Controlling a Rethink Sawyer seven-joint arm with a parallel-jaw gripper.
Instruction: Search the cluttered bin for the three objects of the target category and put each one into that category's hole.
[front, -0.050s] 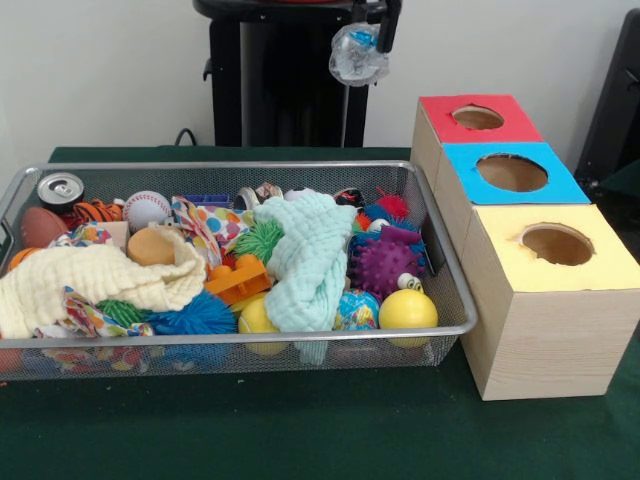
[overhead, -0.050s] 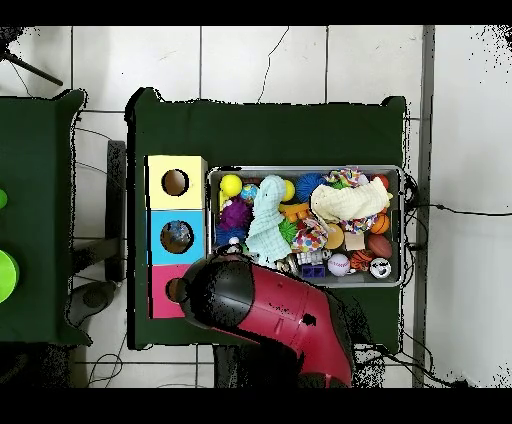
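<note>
While it hangs high to the left of the red-topped box (front, -0.050s: 477, 119), the pincer (front, -0.050s: 368, 40) is clamped on a crumpled clear plastic bottle (front, -0.050s: 356, 54), whose long axis I cannot tell. Beside it stand the blue-topped box (front, -0.050s: 511, 173) and the yellow-topped box (front, -0.050s: 555, 246), all on the green tabletop (front, -0.050s: 300, 430) next to the wire bin (front, -0.050s: 250, 352).

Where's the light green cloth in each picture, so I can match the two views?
Front view: the light green cloth is draped over the toys right of the bin's middle, beside the purple spiky ball.
Overhead view: the cloth lies in the bin's left part, toward the boxes.
Shared landmark: the yellow-topped box, at the row's end.
</note>
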